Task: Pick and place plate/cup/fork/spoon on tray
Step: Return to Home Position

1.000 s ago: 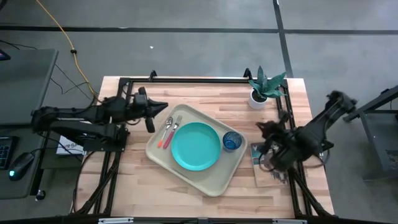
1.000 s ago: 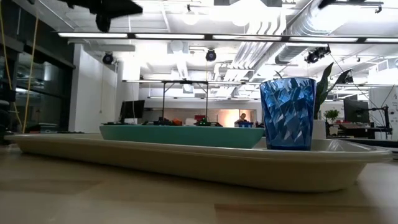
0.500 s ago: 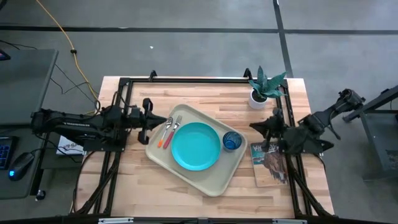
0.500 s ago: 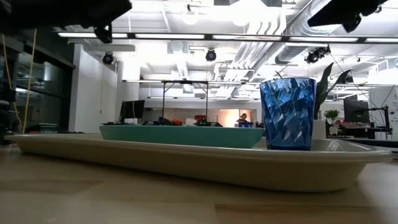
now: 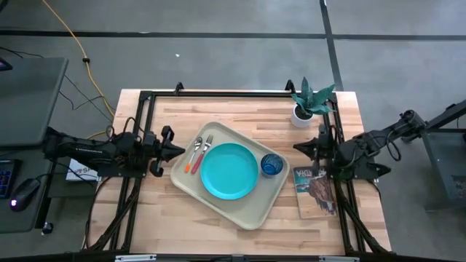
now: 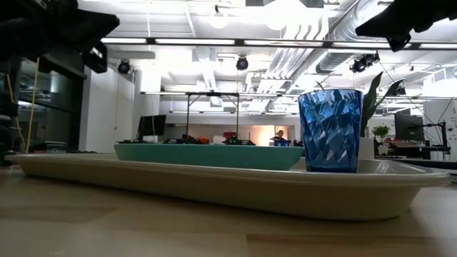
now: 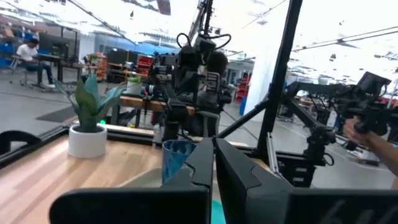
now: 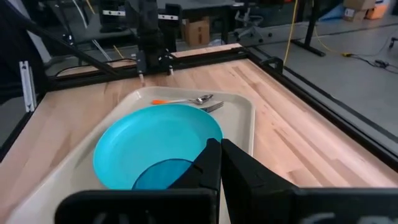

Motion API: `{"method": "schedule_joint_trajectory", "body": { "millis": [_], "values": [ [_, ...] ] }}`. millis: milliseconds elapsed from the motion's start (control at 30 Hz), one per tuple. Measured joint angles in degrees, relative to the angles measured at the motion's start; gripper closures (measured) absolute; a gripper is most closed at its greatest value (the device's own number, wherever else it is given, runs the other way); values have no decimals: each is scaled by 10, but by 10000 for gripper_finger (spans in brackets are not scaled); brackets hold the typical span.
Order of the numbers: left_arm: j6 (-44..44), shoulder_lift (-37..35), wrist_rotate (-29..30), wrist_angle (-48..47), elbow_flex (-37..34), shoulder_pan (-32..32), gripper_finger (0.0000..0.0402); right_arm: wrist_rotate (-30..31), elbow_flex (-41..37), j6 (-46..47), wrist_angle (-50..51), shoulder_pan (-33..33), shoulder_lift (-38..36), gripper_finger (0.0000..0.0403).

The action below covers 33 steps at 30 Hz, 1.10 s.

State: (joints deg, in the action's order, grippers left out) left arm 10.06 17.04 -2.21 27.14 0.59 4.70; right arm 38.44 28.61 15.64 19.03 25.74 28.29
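Note:
The beige tray lies aslant in the middle of the table. On it lie the teal plate, the blue cup upright at the plate's right, and the orange-handled spoon and the red-handled fork side by side at the plate's left. The low view shows the tray, the plate and the cup. My left gripper is shut and empty just off the tray's left edge. My right gripper is shut and empty, right of the cup.
A white pot with a green plant stands at the far right corner. A printed magazine lies right of the tray. A black frame runs along the table's far and side edges. A person's hand shows beyond the table.
My left gripper has drawn back from the tray's far left corner toward the table's left and near edges, and has come lower. My right arm has stretched out flatter toward the table's right edge, while its gripper stays beside the cup. The things on the tray have kept still.

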Motion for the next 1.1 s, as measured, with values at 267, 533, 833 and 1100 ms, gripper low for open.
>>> {"method": "schedule_joint_trajectory", "body": {
  "millis": [267, 533, 833, 1100],
  "values": [
    [-7, -19, 15, -7, 1, -11, 401, -14, -1, -6, 40, 0, -57, 403],
    [0, -18, 16, -19, 1, -10, 401, -108, -127, -113, -200, -11, -118, 403],
    [3, -18, 16, -29, 1, -10, 401, -284, -207, -144, -329, -131, -134, 403],
    [3, -18, 16, -29, 1, -10, 401, -317, -231, -129, -292, -187, -134, 403]
  ]
}}
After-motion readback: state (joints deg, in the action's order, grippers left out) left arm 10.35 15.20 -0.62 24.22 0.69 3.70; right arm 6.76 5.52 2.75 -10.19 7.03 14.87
